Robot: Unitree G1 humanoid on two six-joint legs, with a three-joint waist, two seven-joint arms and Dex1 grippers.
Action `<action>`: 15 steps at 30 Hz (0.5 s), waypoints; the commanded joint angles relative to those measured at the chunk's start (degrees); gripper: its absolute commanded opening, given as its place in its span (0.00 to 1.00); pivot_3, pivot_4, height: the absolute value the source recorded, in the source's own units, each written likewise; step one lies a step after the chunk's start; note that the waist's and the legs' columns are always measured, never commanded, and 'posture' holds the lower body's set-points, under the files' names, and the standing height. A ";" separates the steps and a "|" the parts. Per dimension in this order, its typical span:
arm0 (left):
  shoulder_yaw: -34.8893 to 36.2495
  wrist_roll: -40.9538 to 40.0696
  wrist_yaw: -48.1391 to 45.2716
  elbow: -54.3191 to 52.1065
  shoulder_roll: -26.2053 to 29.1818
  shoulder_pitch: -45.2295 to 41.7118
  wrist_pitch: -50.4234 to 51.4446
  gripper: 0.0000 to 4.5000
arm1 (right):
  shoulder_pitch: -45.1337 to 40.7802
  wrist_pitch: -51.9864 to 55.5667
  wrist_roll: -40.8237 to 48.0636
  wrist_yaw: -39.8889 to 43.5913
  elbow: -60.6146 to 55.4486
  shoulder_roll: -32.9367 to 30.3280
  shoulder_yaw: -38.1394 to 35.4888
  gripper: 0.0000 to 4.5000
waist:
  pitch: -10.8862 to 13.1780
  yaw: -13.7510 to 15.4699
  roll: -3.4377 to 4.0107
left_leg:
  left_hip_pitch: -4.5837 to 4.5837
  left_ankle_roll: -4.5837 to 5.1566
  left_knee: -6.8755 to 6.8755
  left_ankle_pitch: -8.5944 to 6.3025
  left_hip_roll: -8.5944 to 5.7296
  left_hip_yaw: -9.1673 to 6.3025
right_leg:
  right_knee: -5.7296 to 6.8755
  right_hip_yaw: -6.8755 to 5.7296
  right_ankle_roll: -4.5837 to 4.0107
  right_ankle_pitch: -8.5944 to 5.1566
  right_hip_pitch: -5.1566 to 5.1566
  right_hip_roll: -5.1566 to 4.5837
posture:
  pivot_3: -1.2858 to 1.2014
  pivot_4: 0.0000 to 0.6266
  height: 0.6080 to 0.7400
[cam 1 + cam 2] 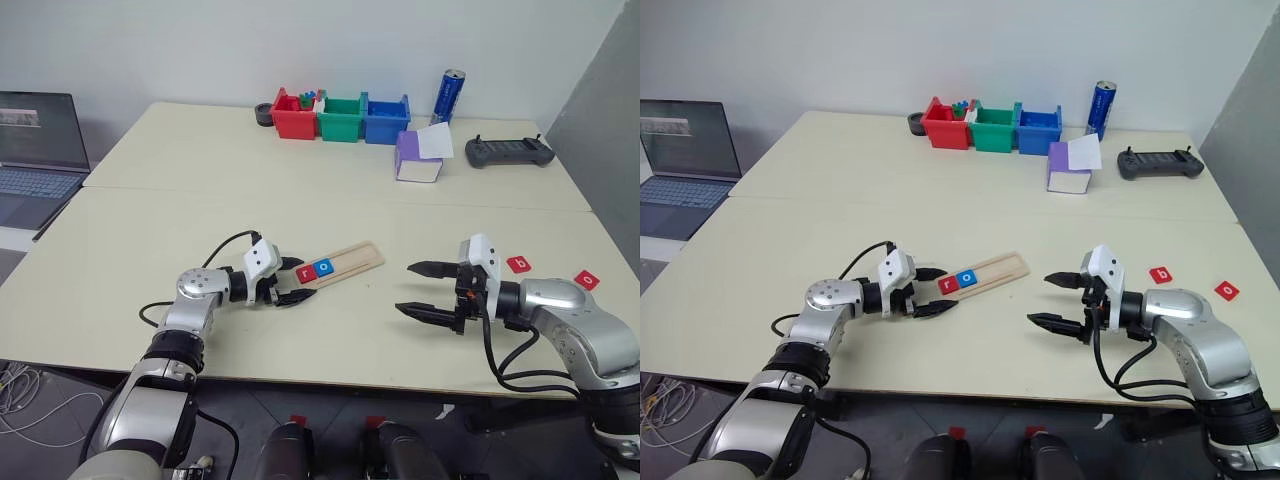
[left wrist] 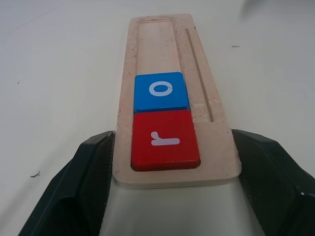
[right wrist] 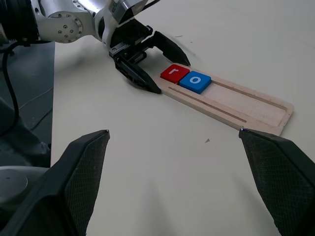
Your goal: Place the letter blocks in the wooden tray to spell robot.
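While two blocks (image 2: 162,118) partly fill tray (image 2: 206,64), two (red) (image 1: 550,272) outside

We see a red r block (image 2: 164,140) and a blue o block (image 2: 160,91), both white-lettered, in the pale wooden tray (image 2: 204,59); red b (image 1: 518,265) and o (image 1: 587,280) blocks lie on the cream tabletop (image 1: 150,230), far from the red (image 1: 292,117), green (image 1: 341,119) and blue (image 1: 385,119) bins.

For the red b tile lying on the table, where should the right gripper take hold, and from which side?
Probably from above, fingers across two opposite edges: the red b tile lies flat on the table, so only its thin sides offer grip. The open right gripper is nearest.
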 commanded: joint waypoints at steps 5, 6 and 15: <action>-6.40 3.03 -9.44 1.05 -3.32 -2.40 -4.14 0.75 | 6.79 -0.09 1.27 -2.42 -4.95 -2.95 -6.24 1.00 | 0.00 0.20 0.00 | -0.06 0.01 -0.01 -0.01 -0.09 -0.02 | -0.06 0.00 -0.01 -0.01 -0.01 -0.05 | 0.52 0.24 1.00; -6.59 3.23 -9.61 1.74 -4.00 -3.24 -4.22 0.75 | 7.66 0.07 1.46 -2.83 -5.64 -3.05 -6.76 1.00 | 0.00 0.16 -0.01 | -0.07 0.01 -0.01 -0.01 -0.10 -0.01 | -0.06 0.01 -0.01 -0.01 -0.01 -0.06 | 0.52 0.24 1.00; -7.64 4.48 -13.75 7.19 -6.52 -8.03 -5.65 0.75 | 16.28 1.46 3.39 -3.23 -12.18 -5.16 -10.74 1.00 | 0.03 0.07 -0.06 | -0.10 0.04 -0.01 -0.03 -0.12 -0.10 | -0.08 -0.10 0.00 -0.01 -0.01 -0.05 | 0.52 0.24 1.00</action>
